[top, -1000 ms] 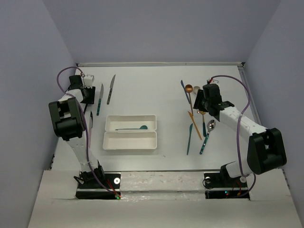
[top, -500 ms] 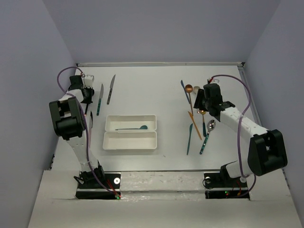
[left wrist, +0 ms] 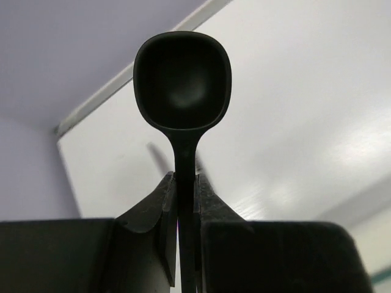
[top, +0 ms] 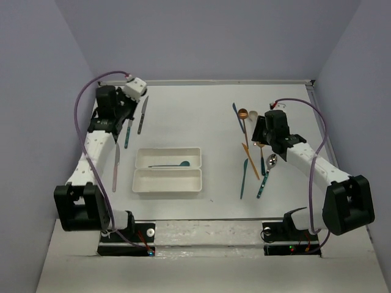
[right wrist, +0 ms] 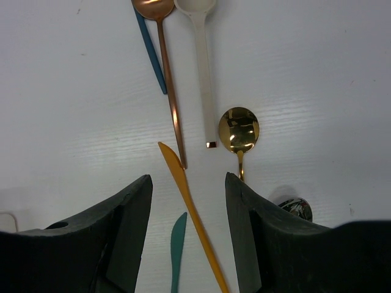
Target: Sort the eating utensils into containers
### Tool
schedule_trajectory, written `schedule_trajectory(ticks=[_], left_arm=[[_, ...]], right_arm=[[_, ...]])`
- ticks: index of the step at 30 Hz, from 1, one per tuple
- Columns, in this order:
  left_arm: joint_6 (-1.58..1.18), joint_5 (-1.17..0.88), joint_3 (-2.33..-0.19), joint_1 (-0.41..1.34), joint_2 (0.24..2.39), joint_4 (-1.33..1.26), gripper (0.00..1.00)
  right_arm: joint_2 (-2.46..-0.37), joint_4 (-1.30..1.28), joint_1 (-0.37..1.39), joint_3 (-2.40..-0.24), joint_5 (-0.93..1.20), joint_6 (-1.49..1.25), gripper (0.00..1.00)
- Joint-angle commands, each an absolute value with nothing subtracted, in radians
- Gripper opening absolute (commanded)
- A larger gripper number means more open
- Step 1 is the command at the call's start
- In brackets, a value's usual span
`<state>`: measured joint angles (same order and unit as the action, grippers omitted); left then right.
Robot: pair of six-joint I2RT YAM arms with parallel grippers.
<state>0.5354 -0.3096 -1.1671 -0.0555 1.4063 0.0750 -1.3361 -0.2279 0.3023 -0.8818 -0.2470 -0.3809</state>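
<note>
- left jaws are pinched tight on the black spoon [left wrist: 182, 85]; the handle runs straight down the slot between the two fingers, and the bowl sticks out past the tips, hollow side facing the wrist camera
- from above, that arm is over the far-left corner of the tabletop [top: 195, 116] with the spoon off the surface
- right jaws are spread wide and not gripping anything; the orange knife [right wrist: 192, 207] lies flat on the tabletop, slanting through the gap between the fingers, with its tip just past the fingertips
- just beyond that gap: the copper spoon [right wrist: 171, 91] ends its handle right by the orange knife's tip; the cream spoon [right wrist: 203, 73] lies beside it; the gold spoon [right wrist: 239, 129] has its bowl just off the cream handle's end
- the dark blue knife [right wrist: 151, 55] lies beside the copper spoon; the teal knife [right wrist: 177, 250] lies in the gap too, beside the orange one; the silver spoon [right wrist: 297, 207] peeks out behind the right-hand finger
- the two white trays sit side by side mid-tabletop, long edges touching; the far tray [top: 146, 154] holds one teal spoon [top: 174, 165]; nothing shows in the near tray [top: 168, 182]
- three more knives lie on the left side, none in a tray
</note>
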Motion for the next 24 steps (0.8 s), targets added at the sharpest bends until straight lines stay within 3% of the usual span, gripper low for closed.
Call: schedule_trajectory(ticks=[1,3,11,24], left_arm=[[0.835,-0.376,-0.994,0.223,1.260,0.113,0.00],[0.906,-0.373,-0.922,0.317,1.246,0.110,0.00],[1.060,-0.393,-0.871,0.414,1.316,0.112,0.00],[1.167,-0.410,-0.818,0.448,1.344,0.158,0.00]], right_arm=[[-1.302,-0.196,0.301,-0.864,-0.275,-0.360,0.57],[-1.301,-0.196,0.301,-0.859,-0.272,-0.360,0.57],[-1.304,-0.196,0.301,-0.831,-0.285,-0.364,0.57],[-1.322,-0.196,0.301,-0.831,-0.296,-0.362,0.57]])
